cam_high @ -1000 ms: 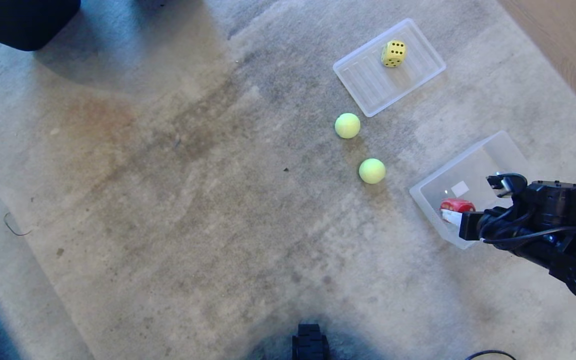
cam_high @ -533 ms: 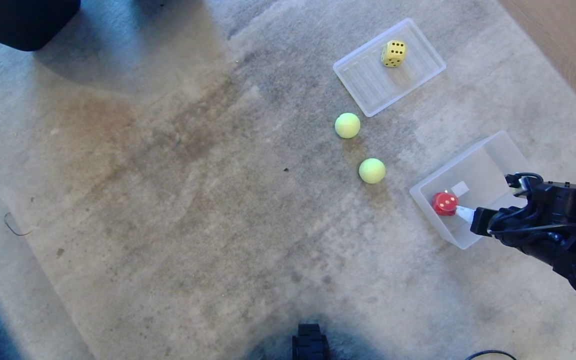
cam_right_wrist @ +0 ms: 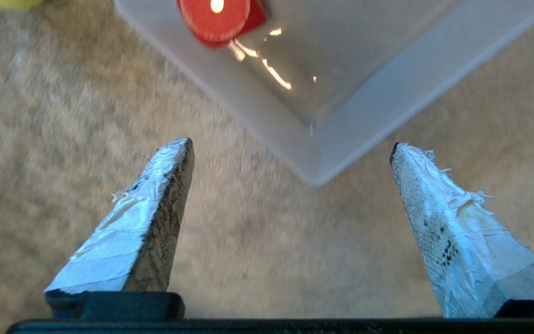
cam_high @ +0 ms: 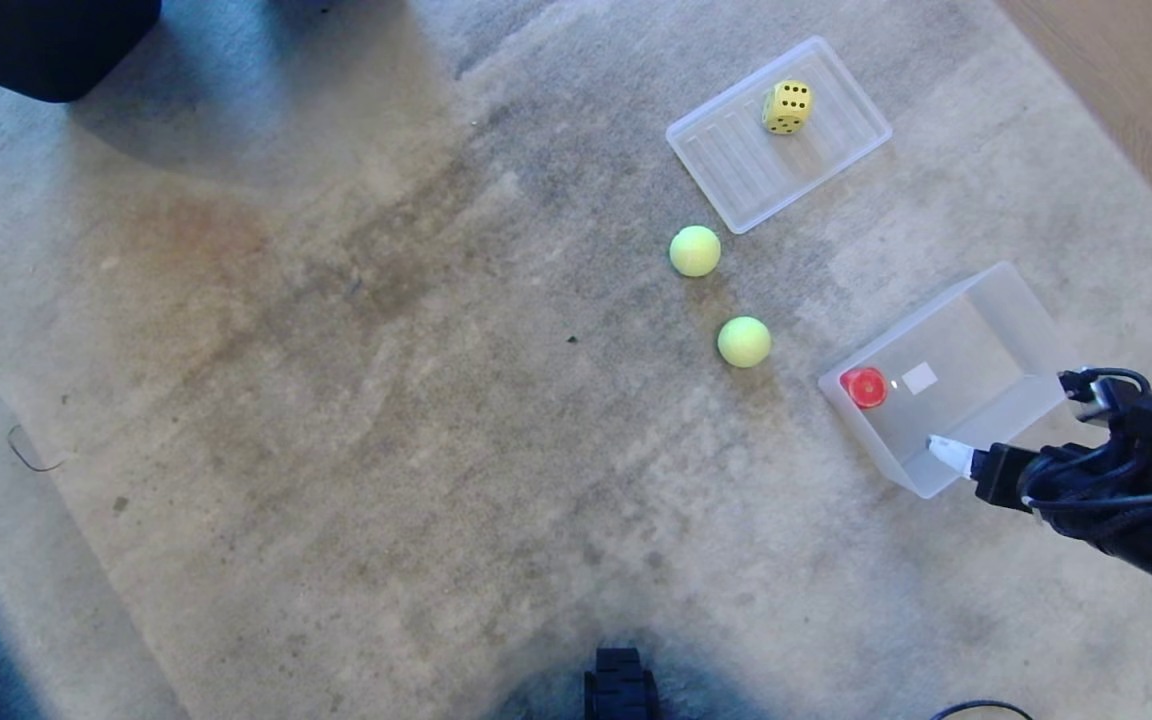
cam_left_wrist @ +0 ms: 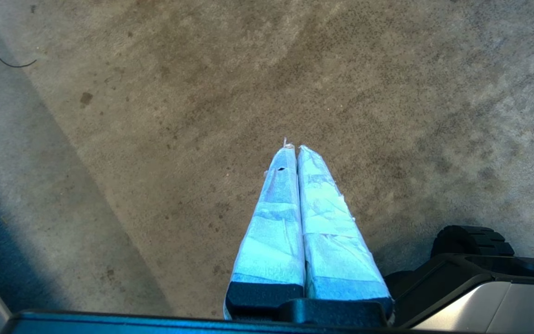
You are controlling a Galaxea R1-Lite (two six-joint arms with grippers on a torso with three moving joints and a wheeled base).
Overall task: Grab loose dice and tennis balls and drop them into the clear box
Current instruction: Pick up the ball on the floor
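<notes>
Red die (cam_high: 864,387) in the clear box (cam_high: 996,290); only the wrist view shows the right gripper (cam_right_wrist: 290,146) spread, seemingly empty.

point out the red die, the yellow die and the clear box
red die (cam_high: 865,388): head view, on its upturned face, in the box's corner.
yellow die (cam_high: 787,107): head view, on its dotted side, sitting on the flat ribbed lid.
clear box (cam_high: 988,278): head view, on its far rim.

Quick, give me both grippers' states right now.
Left gripper: shut, holding nothing, over bare carpet.
Right gripper: open, empty, by the clear box corner.
</notes>
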